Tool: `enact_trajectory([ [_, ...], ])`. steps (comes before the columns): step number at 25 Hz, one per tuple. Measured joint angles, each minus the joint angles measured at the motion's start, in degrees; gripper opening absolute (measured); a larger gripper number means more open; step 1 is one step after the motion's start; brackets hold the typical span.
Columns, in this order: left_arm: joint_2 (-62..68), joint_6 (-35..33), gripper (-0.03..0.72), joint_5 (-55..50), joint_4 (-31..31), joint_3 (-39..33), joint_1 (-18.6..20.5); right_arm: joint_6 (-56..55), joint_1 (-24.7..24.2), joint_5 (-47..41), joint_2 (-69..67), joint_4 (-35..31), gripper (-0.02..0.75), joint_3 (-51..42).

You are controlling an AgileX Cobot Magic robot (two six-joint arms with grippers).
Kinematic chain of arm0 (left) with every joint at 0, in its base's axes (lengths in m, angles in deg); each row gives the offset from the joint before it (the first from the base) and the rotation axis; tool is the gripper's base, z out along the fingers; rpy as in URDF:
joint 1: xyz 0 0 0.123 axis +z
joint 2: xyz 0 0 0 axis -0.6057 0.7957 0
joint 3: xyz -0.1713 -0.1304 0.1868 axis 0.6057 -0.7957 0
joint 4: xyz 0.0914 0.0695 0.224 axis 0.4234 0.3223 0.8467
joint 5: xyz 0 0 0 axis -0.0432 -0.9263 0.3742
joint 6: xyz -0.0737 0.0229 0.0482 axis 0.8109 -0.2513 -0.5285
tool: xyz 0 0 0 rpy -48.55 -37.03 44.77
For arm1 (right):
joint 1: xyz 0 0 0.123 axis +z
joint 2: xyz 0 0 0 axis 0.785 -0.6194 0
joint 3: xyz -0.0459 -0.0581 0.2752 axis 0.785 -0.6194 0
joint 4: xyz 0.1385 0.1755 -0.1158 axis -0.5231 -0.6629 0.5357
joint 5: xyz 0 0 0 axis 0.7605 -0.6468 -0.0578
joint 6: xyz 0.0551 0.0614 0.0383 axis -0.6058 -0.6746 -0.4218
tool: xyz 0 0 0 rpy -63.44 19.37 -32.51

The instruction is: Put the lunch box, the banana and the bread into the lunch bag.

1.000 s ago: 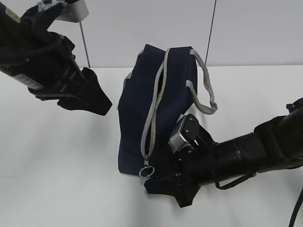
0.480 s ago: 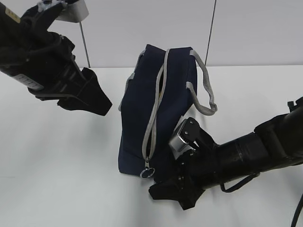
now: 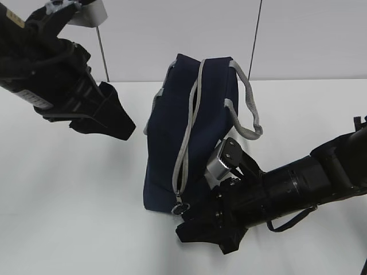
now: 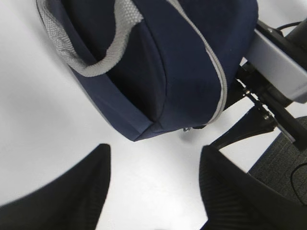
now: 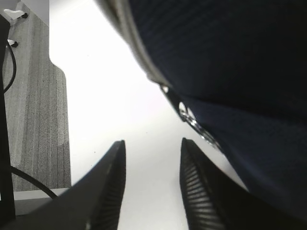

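Observation:
The navy lunch bag (image 3: 192,126) lies on the white table with its grey zipper (image 3: 184,143) facing up and partly open. Its metal ring pull (image 3: 179,209) hangs at the near end. My right gripper (image 3: 198,235) is low at that end, open and empty. In the right wrist view the ring pull (image 5: 189,115) lies just beyond the right gripper (image 5: 152,141), up and to the right, against the lunch bag (image 5: 230,72). My left gripper (image 3: 123,127) hovers left of the bag, open and empty; its own view shows the left gripper (image 4: 155,148) short of the lunch bag (image 4: 182,62). The lunch box, banana and bread are out of view.
Grey webbing handles (image 3: 248,109) droop over the bag's right side, and another handle (image 4: 91,62) hangs on its left. The table's edge and a wooden floor (image 5: 33,120) with a cable show at the left of the right wrist view. White table (image 3: 69,200) stretches to the left.
My right gripper has shifted slightly at the bag's near end, staying beside the ring pull. The left arm has not moved.

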Motion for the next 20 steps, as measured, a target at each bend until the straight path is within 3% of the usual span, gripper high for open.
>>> enact_trajectory([
  [20, 0.0, 0.0, 0.414, 0.0, 0.0, 0.0, 0.0, 4.3, 0.0, 1.8, 0.0, -6.0, 0.281, 0.0],
])
